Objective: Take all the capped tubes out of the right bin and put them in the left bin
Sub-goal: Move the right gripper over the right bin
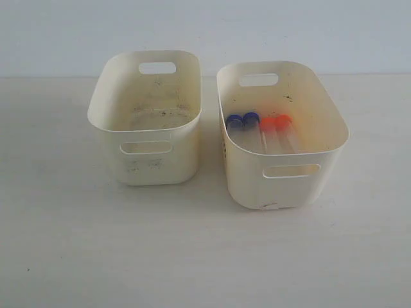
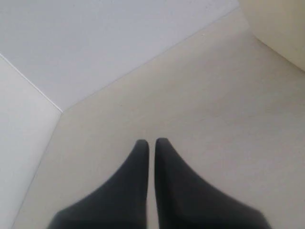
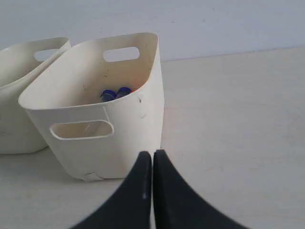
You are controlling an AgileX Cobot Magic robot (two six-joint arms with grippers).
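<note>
Right gripper [image 3: 152, 154] closed, empty, near right bin [image 3: 128, 136]; left gripper [image 2: 151, 142] closed, empty

Dark fingers [image 2: 133, 186], seemingly together, over pale table [image 2: 214, 119]

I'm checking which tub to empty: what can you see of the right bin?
The right bin is a cream, plastic-looking tub with rounded corners, flared walls and oval handle slots front and back. It stands upright on the pale table, beside the left bin, not touching it. A white chip marks its front bottom edge. Inside lie four capped tubes, two blue, two orange-red.
</note>
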